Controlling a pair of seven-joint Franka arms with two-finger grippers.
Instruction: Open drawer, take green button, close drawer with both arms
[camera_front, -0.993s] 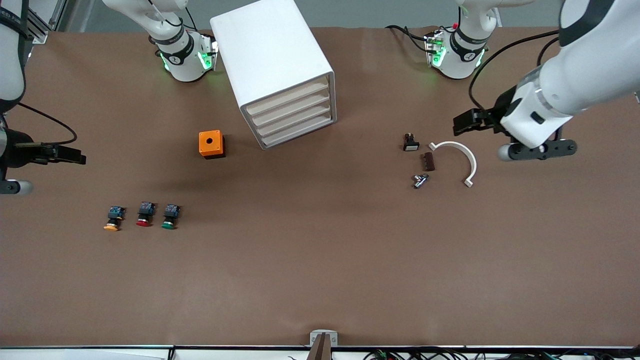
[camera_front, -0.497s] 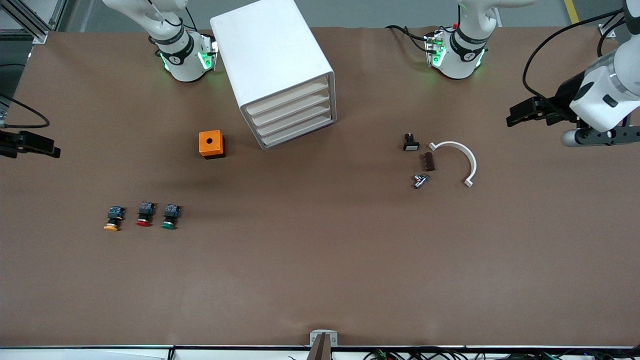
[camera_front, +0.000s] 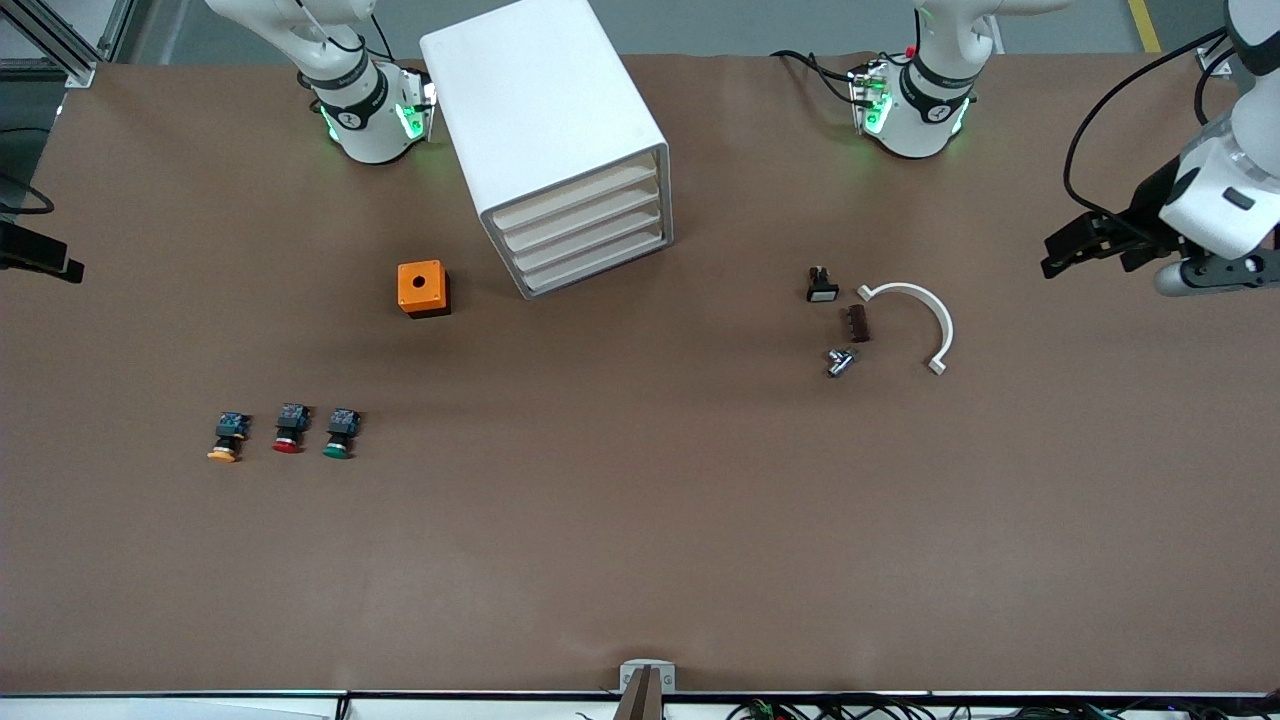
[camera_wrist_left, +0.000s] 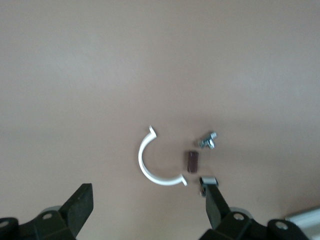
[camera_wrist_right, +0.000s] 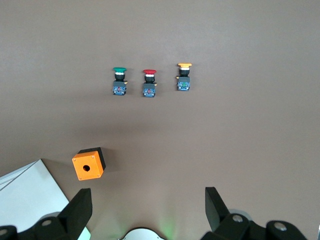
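Note:
The white cabinet stands between the arm bases, and its top drawer is shut like the three below it. The green button lies on the table beside a red one and a yellow one, toward the right arm's end. It also shows in the right wrist view. My left gripper hangs open and empty high over the left arm's end of the table. My right gripper hangs open and empty at the right arm's end, partly out of the front view.
An orange box with a round hole sits near the cabinet's front corner. A white C-shaped clamp, a brown block, a metal screw and a small black switch lie toward the left arm's end.
Both arms have drawn outward toward their own ends of the table. The left gripper has moved away from the clamp; the right gripper has slid almost out of the front view. Nothing on the table moved.

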